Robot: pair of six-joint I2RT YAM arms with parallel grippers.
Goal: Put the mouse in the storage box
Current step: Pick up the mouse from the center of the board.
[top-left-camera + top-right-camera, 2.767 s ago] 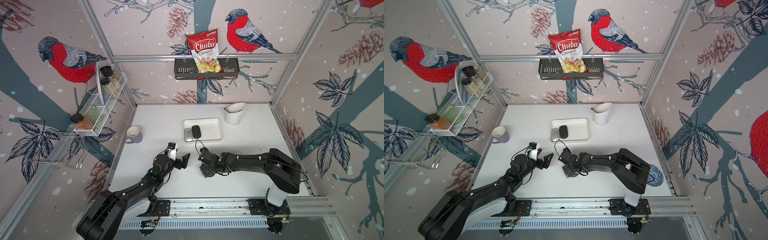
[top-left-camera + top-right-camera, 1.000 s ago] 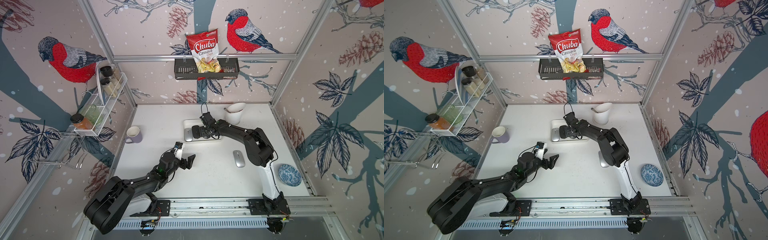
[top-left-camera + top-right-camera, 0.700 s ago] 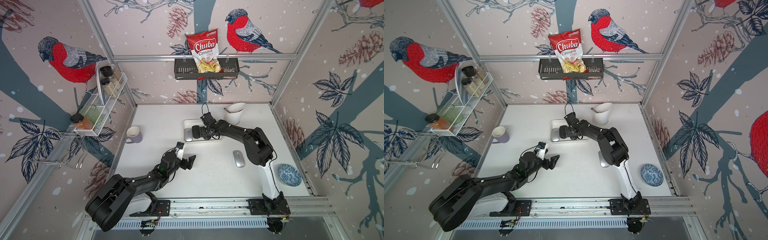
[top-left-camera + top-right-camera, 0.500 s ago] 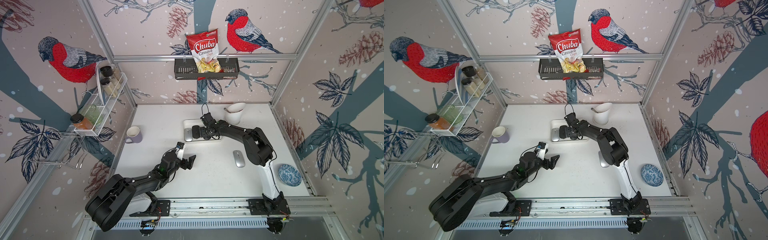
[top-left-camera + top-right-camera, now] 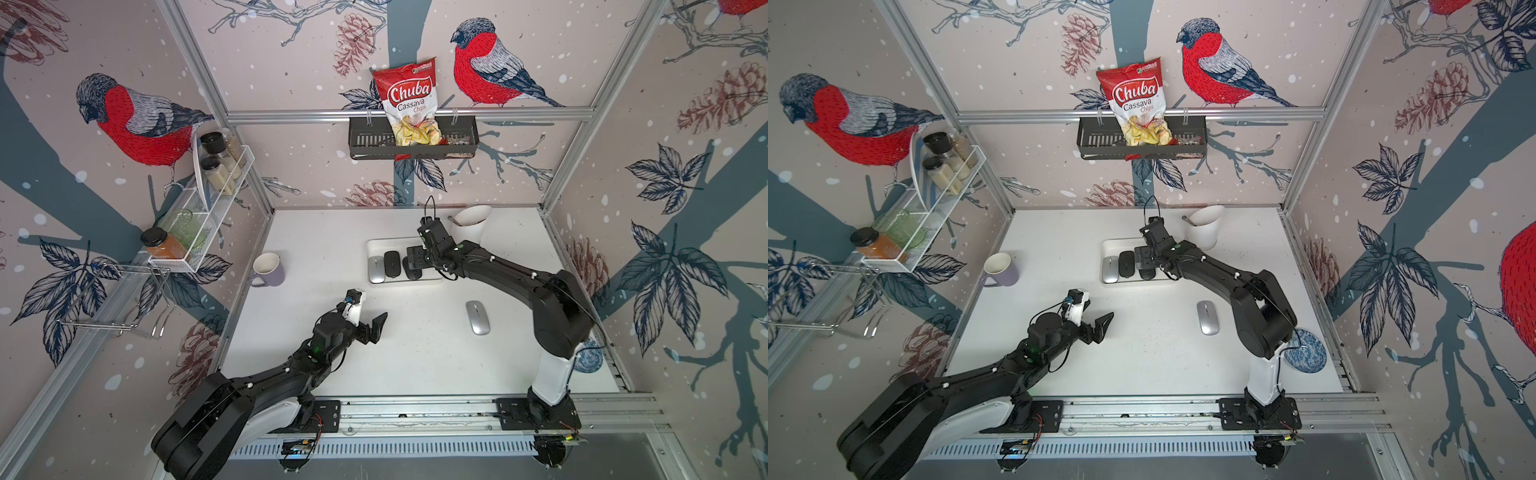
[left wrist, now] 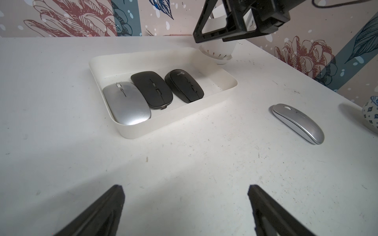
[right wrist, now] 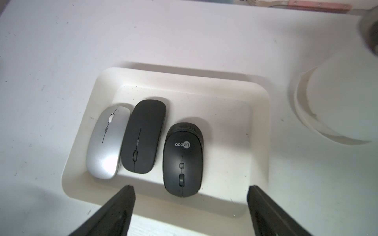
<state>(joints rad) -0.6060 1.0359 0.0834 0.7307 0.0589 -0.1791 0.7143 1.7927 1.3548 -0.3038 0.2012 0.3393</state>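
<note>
The storage box is a shallow white tray at the back middle of the table. Three mice lie side by side in it: a silver mouse, a flat black mouse and a rounder black mouse. My right gripper hovers open over the box's near rim, and the rounder black mouse lies free just beyond its fingertips. Another silver mouse rests on the table right of centre. My left gripper stands open and empty above bare table in front of the box.
A tall white cup stands by the back right corner of the box, close to my right wrist. A purple mug sits at the left, a blue patterned bowl at the right front. A black basket with a chips bag hangs on the back wall.
My right gripper has opened over the box, letting go of the rounder black mouse, which now lies inside. The left arm has shifted a little to the left and toward the front in the last second.
</note>
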